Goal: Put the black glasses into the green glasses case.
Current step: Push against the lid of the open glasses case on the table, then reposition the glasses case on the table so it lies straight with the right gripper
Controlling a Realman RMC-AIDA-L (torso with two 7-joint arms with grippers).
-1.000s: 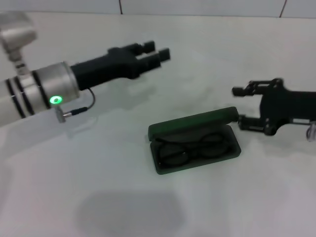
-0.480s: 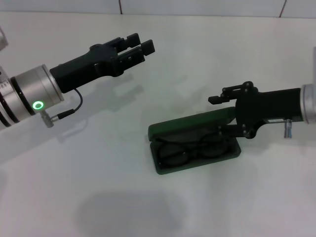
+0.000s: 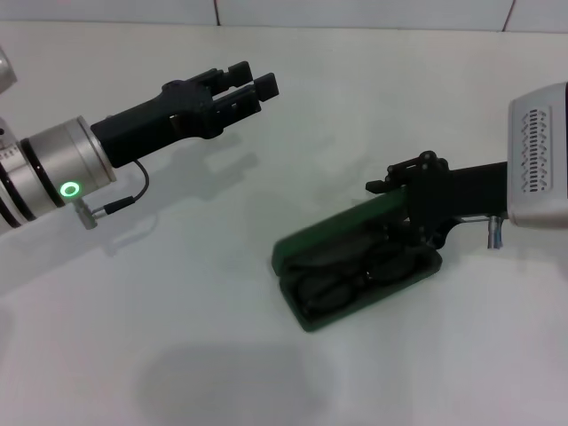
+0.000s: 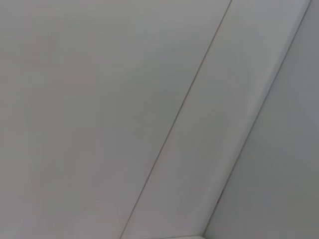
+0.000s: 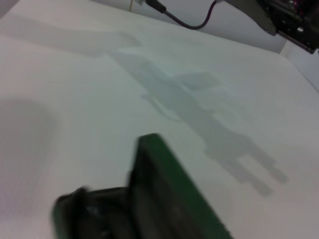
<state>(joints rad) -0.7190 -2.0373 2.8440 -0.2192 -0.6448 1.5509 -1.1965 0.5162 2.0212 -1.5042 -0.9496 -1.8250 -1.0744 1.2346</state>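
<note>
Head view, table: where the white table fills the scene, a dark green case and two black arms are seen on and over it.
Head view, green glasses case: the green glasses case is laid open on the table, right of centre, with its lid raised along the far side and its tray turned at a slant.
Head view, black glasses: the black glasses are seen lying folded inside the tray of the case, lenses side by side.
Head view, right tool: the right tool is reached in from the right and held at the right end of the case, one finger above the lid edge and the lower one at the tray; the fingers are spread apart with nothing gripped between them.
Head view, left tool: the left tool is held in the air at upper left, well apart from the case, its fingers parted by a narrow gap and nothing held.
Left wrist view: only pale flat surfaces crossed by thin seams are shown.
Right wrist view: the green glasses case is seen close up with its lid edge standing up from the table; the tray is blurred, and the glasses cannot be made out.
</note>
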